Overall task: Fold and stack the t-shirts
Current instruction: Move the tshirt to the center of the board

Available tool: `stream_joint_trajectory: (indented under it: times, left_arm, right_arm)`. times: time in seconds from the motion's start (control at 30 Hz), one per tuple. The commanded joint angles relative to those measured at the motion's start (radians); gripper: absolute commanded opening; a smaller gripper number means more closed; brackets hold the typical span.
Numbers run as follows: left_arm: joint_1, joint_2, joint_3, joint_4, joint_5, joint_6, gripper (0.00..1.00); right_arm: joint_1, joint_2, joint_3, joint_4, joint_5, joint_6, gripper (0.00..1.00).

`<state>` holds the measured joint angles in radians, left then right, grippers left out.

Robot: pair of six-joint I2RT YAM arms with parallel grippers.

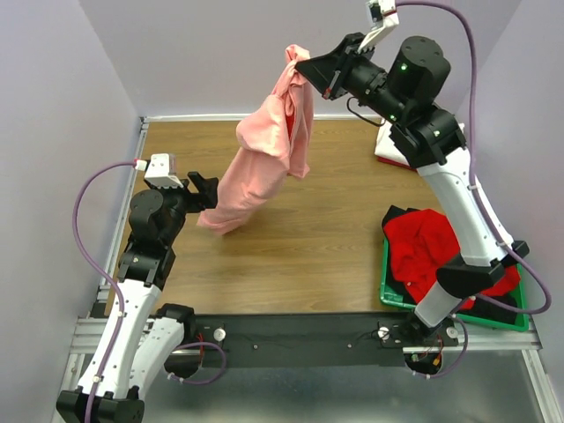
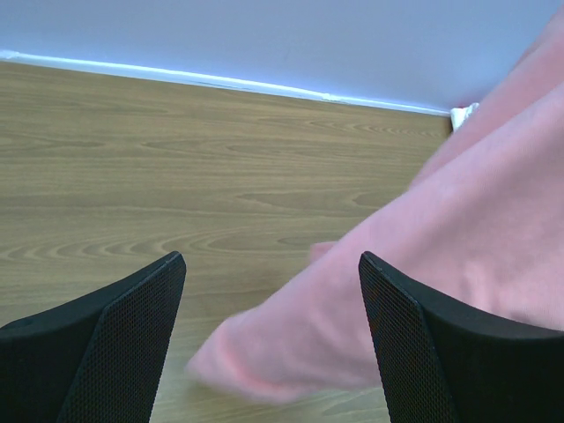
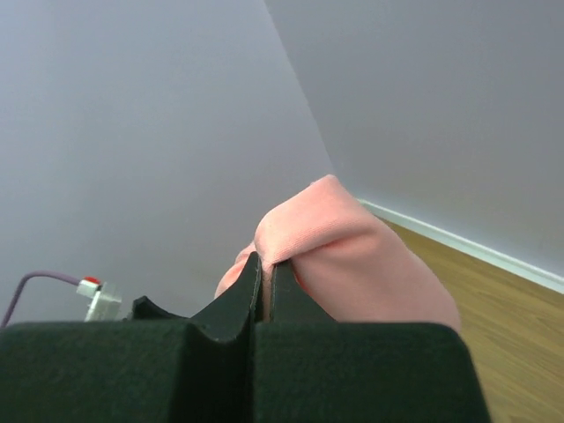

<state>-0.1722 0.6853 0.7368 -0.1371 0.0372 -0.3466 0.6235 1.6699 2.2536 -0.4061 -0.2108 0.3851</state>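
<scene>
- Salmon-pink t-shirt (image 1: 264, 167) hangs over the table's (image 1: 344, 220) middle, lower end near its surface.
- Right gripper (image 1: 304, 63), high above the table's far side, pinches the shirt's top.
- Left gripper (image 1: 211, 194), well above the table's left, spread wide, empty.

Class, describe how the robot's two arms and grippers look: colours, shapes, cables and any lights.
The left arm and right arm have white links between bulky black joints. A purple cable runs to a small white camera box at each wrist. A green light glows on the right arm's joint. The left gripper and right gripper have black wedge-shaped fingers with dotted pads.
</scene>
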Motion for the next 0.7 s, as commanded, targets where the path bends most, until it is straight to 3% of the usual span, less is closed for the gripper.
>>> stream_joint_trajectory:
  times: [0.0,0.1,0.13,0.2,0.23,0.3,0.33,0.43,0.53,0.67]
  left_arm:
    - [0.007,0.003,-0.013,0.01,-0.023,0.012,0.87]
    - [0.005,0.0,-0.013,0.002,-0.03,0.02,0.87]
    - [0.005,-0.001,-0.013,0.001,-0.06,0.02,0.86]
    - [0.005,-0.007,-0.013,-0.002,-0.088,0.023,0.84]
    - [0.005,-0.009,-0.013,-0.002,-0.098,0.02,0.84]
    - [0.005,-0.006,-0.014,-0.005,-0.103,0.012,0.81]
    - [0.005,0.0,-0.017,-0.004,-0.103,0.008,0.81]
    - [-0.012,0.016,-0.02,-0.007,-0.102,-0.029,0.79]
    - [-0.044,0.028,-0.036,0.011,-0.102,-0.09,0.77]
    - [-0.175,0.065,-0.111,0.07,-0.164,-0.17,0.77]
  right_arm:
    - [0.004,0.03,-0.077,0.053,0.164,-0.028,0.0]
    - [0.002,0.057,-0.187,0.056,0.33,-0.014,0.0]
    - [0.001,0.065,-0.253,0.056,0.482,-0.014,0.01]
    - [-0.019,0.089,-0.32,0.055,0.623,-0.003,0.09]
    - [-0.051,0.09,-0.398,0.055,0.699,0.012,0.39]
    - [-0.082,0.08,-0.491,0.055,0.734,0.053,0.77]
    - [-0.091,0.071,-0.575,0.055,0.741,0.06,0.83]
    - [-0.091,0.041,-0.673,0.056,0.682,0.083,0.9]
    - [-0.091,0.037,-0.773,0.059,0.547,0.095,0.9]
    - [-0.091,0.05,-0.897,0.136,0.395,0.103,0.89]
